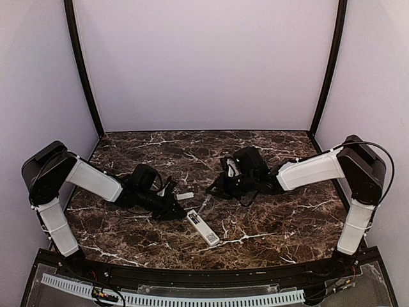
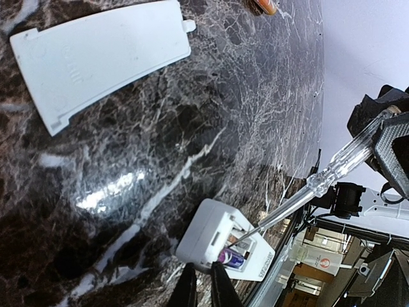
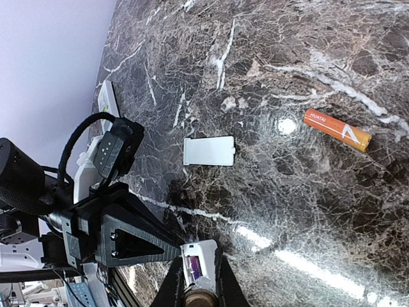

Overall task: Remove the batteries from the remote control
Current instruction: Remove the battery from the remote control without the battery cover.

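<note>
The white remote control (image 1: 202, 228) lies face down on the marble with its battery bay open. One purple battery (image 2: 233, 257) sits in the bay. An orange battery (image 3: 337, 130) lies loose on the table. My right gripper (image 3: 198, 272) is shut on a clear-handled screwdriver (image 2: 339, 165), whose tip reaches into the bay beside the purple cell. In the left wrist view my left gripper (image 2: 203, 274) has its fingers almost together with nothing seen between them, tips at the remote's end. In the top view the left gripper (image 1: 176, 211) sits just left of the remote.
A white cover plate (image 2: 102, 57) lies flat on the marble behind the remote, also in the top view as the cover plate (image 1: 185, 196). The table's black front rail (image 1: 204, 278) runs close below the remote. Both arms meet near the table's middle.
</note>
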